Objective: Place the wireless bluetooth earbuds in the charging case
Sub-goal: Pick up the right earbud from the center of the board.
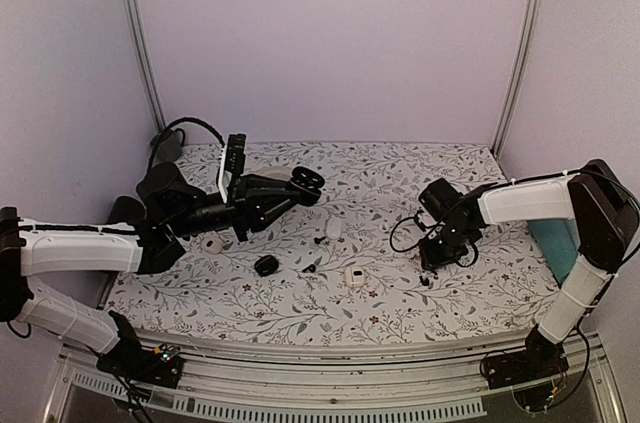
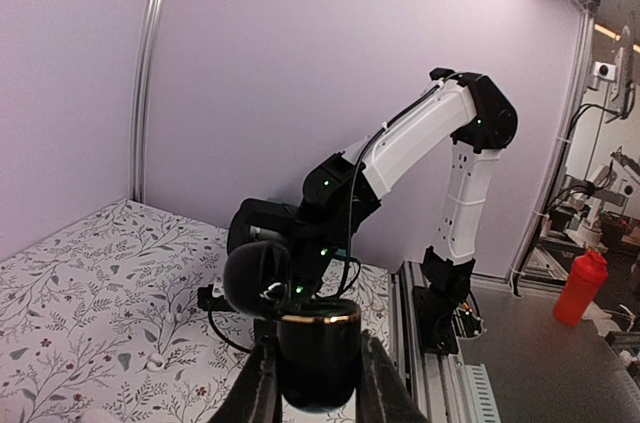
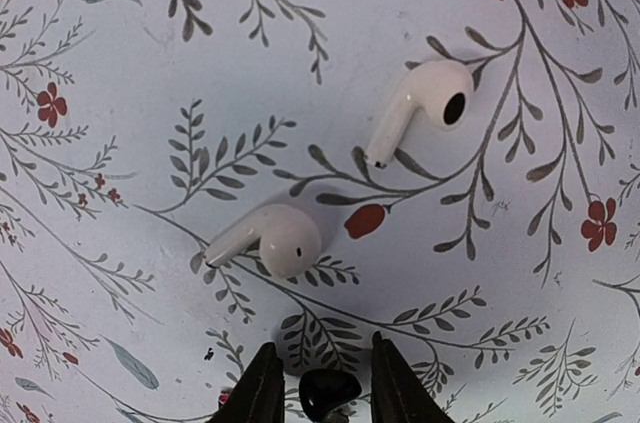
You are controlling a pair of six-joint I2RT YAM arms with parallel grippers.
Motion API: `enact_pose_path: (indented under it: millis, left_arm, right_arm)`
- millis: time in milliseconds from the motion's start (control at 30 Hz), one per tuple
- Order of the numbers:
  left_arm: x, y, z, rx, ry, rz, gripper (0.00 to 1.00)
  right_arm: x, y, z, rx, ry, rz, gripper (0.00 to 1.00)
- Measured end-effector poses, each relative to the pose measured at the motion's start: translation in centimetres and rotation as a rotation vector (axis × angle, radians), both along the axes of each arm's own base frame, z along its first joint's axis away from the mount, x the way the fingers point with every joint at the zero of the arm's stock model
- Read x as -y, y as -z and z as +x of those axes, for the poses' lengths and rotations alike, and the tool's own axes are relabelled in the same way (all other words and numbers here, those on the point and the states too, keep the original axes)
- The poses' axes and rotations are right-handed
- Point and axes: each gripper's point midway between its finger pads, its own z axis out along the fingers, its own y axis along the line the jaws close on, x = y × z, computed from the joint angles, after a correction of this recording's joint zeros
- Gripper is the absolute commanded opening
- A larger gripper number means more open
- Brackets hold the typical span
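The left gripper (image 2: pixel 318 395) is clamped on an open black charging case (image 2: pixel 318 358) with a gold rim, held off the table toward 11 o'clock of the floral cloth (image 1: pixel 400 173). The right gripper (image 3: pixel 325 390), near the cloth's 3 o'clock, stands narrow with a black earbud (image 3: pixel 330 393) between its fingers; whether they pinch it cannot be told. Two white earbuds (image 3: pixel 270 240) lie at its 11 and 1 o'clock. A second black earbud (image 1: pixel 309 267) lies mid-cloth, near a white case (image 1: pixel 355 275).
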Motion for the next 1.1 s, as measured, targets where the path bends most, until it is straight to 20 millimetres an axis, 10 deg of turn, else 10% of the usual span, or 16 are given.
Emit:
enact_pose_path:
  millis: [1100]
  left_arm:
    - [0.00,-0.03,-0.03,0.001,0.003,0.000,0.00]
  right_arm:
    - [0.26,0.06,-0.38,-0.014,0.014,-0.027,0.20]
